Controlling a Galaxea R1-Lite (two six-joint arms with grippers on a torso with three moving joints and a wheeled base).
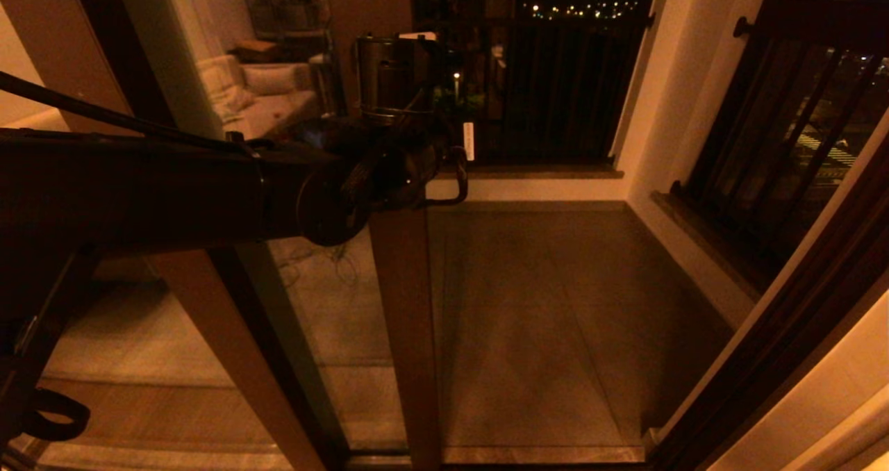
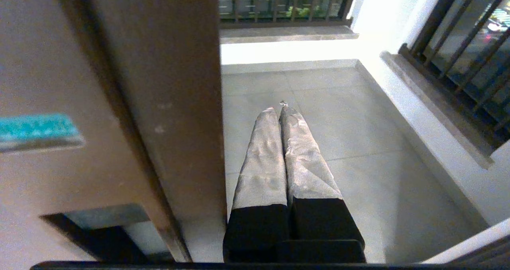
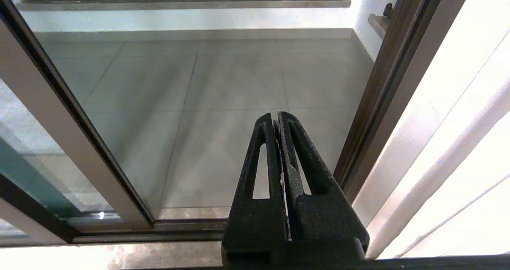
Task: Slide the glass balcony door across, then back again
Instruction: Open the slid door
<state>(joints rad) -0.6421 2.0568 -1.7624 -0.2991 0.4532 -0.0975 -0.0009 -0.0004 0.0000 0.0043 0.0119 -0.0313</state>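
Observation:
The glass balcony door [image 1: 406,318] stands partway across the opening. Its brown upright rail runs down the middle of the head view, and the reflective pane [image 1: 326,297] lies to the rail's left. My left arm [image 1: 208,186] reaches across from the left to that rail at about chest height. In the left wrist view my left gripper [image 2: 277,108] is shut, its grey-wrapped fingers [image 2: 263,162] empty and pressed together. They lie close beside the free edge of the door's rail [image 2: 179,102], on the open side; I cannot tell whether they touch it. My right gripper [image 3: 276,116] is shut on nothing, low before the doorway.
The tiled balcony floor [image 1: 542,318] shows through the opening. Dark railings [image 1: 555,89] close the far side and the right side [image 1: 785,151] above stone sills. The fixed jamb [image 3: 378,102] and a pale curtain [image 3: 446,142] are on the right. The floor track [image 3: 187,230] runs across.

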